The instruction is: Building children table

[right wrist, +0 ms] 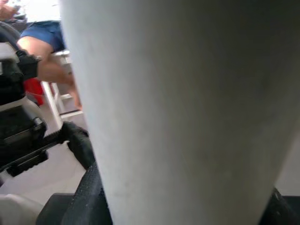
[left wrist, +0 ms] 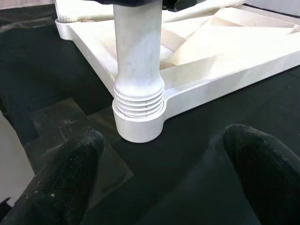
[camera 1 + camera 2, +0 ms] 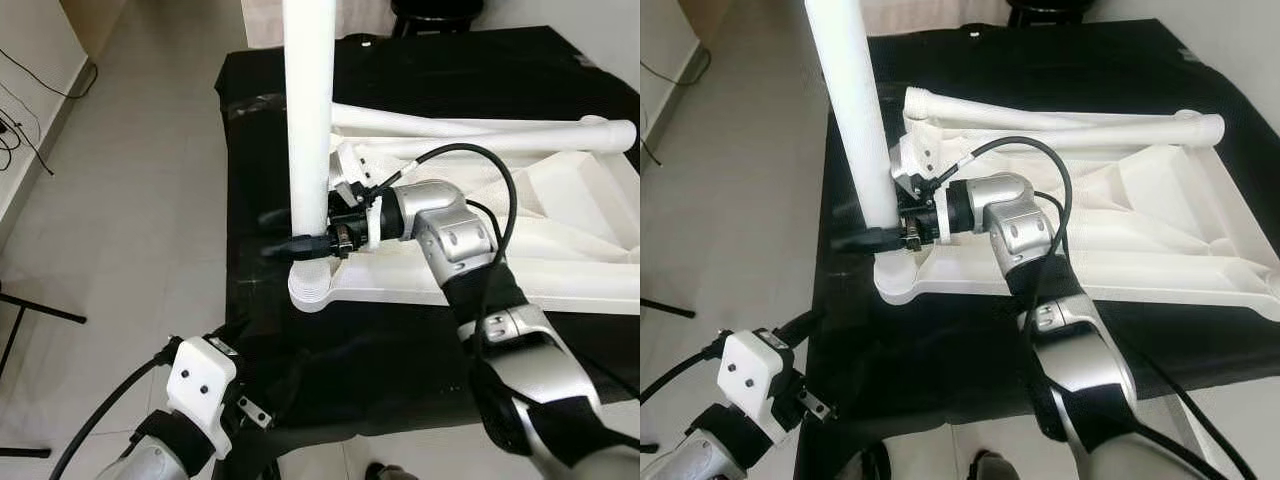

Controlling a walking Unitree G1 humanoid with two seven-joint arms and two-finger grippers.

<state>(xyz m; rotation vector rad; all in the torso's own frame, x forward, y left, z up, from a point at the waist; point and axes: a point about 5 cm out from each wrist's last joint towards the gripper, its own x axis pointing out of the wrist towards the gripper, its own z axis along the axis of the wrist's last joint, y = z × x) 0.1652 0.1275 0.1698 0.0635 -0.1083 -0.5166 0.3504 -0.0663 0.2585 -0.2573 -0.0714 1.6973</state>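
Note:
A white children's table [image 3: 570, 235] lies upside down on a black cloth [image 3: 400, 60]. One white leg [image 3: 308, 120] stands upright in the near-left corner socket [image 2: 139, 123], with threads showing above the socket rim. My right gripper [image 3: 285, 232] is shut on this leg just above the socket, one black finger on each side. Two more white legs [image 3: 450, 125] lie across the table's underside at the back. My left gripper [image 2: 161, 183] hovers low over the cloth in front of the socket, open, its fingertips [image 2: 61, 183] wide apart and holding nothing.
The cloth's left edge drops to pale tiled floor [image 3: 130, 200]. Cables [image 3: 20, 130] run along the left wall, and a black stand's foot [image 3: 40, 312] lies on the floor. A black stool [image 3: 435, 12] stands behind the table. A seated person's leg [image 1: 47, 51] appears in the right wrist view.

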